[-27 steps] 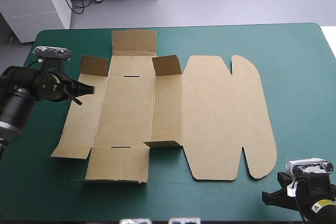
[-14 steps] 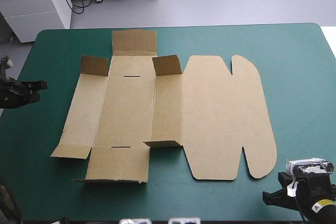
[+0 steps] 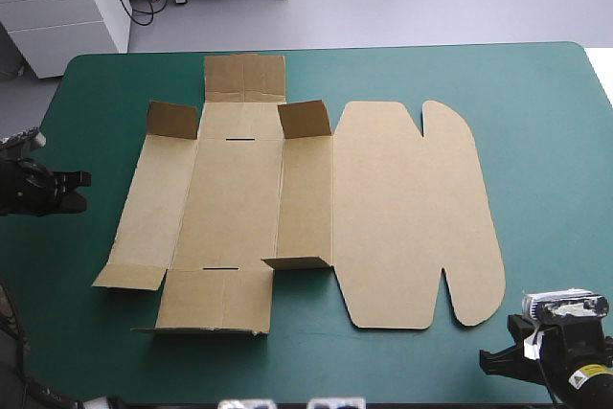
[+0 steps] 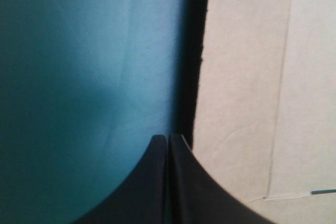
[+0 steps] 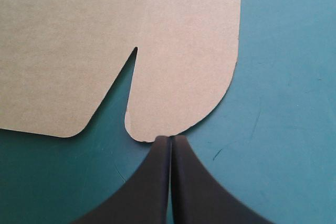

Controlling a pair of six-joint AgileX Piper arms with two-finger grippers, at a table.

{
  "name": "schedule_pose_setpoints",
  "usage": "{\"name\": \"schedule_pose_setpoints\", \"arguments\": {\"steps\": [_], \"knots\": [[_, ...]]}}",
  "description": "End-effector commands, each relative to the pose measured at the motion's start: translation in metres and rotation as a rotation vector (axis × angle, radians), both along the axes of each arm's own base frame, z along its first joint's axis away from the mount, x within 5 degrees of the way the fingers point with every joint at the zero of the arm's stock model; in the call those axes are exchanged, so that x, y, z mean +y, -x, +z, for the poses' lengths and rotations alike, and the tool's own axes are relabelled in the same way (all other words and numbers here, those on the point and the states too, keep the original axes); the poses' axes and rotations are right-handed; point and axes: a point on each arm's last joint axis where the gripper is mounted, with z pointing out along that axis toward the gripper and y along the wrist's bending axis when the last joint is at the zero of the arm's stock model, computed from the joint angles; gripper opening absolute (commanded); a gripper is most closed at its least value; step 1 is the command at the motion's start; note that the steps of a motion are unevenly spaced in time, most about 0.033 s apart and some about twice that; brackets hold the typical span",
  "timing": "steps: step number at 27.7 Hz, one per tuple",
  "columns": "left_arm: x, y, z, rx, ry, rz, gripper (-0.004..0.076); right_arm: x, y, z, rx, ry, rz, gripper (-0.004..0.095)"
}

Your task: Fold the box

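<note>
The brown box [image 3: 287,208] lies as a cut sheet in the middle of the table. Its lid with rounded tabs lies flat on the right, and small corner flaps [image 3: 305,120] stand partly raised. My left gripper [image 3: 81,189] is low at the table's left edge, a little way from the box's left panel. In the left wrist view its fingers [image 4: 168,139] are shut and empty, with the box's edge [image 4: 252,103] just ahead and to one side. My right gripper [image 3: 488,363] hovers near the front right corner. It is shut [image 5: 170,139], its tip above the table, a little short of the lid's rounded tab [image 5: 184,77].
A wide strip of teal-green cover [image 3: 556,160] runs between the lid and the table's right edge. A narrower strip [image 3: 96,93] lies left of the box. The near table edge is close behind my right gripper.
My left gripper has pulled back from over the box's left panel to the table's left edge, then shifted slightly nearer. The box and the right arm have not moved.
</note>
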Motion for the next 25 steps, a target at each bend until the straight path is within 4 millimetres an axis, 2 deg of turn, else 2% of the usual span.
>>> {"name": "schedule_pose_setpoints", "arguments": {"steps": [1,6,9,11,16,18,21,22,25], "knots": [[0.001,0.008,0.007,0.051,-0.029,-0.035,-0.0008,0.000,-0.003,0.010,-0.062,-0.007,-0.005,-0.0004],[0.004,0.008,0.002,0.083,-0.042,-0.031,-0.0004,0.000,-0.003,0.010,-0.062,-0.007,-0.005,-0.0004],[0.002,0.006,0.000,0.083,-0.040,-0.038,0.0034,0.000,-0.003,0.010,-0.062,-0.006,-0.006,-0.0004],[0.001,0.005,-0.002,0.087,-0.026,-0.039,0.0093,0.000,-0.003,0.010,-0.062,-0.006,-0.006,-0.0004],[0.000,0.003,-0.002,0.077,-0.003,-0.032,0.0375,0.000,-0.003,0.010,-0.062,-0.006,-0.006,-0.0004],[-0.004,0.002,-0.004,0.064,0.050,-0.013,0.0444,0.000,-0.003,0.010,-0.062,-0.006,-0.006,-0.0004],[-0.012,0.002,-0.013,0.051,0.143,-0.025,0.0462,0.000,-0.003,0.010,-0.062,-0.006,-0.006,-0.0004],[-0.017,0.002,-0.023,0.051,0.201,-0.035,0.0461,0.000,-0.003,0.010,-0.062,-0.006,-0.006,-0.0004],[-0.021,0.005,-0.033,0.062,0.229,-0.067,0.0461,0.000,-0.003,0.010,-0.062,-0.006,-0.006,-0.0004]]}}
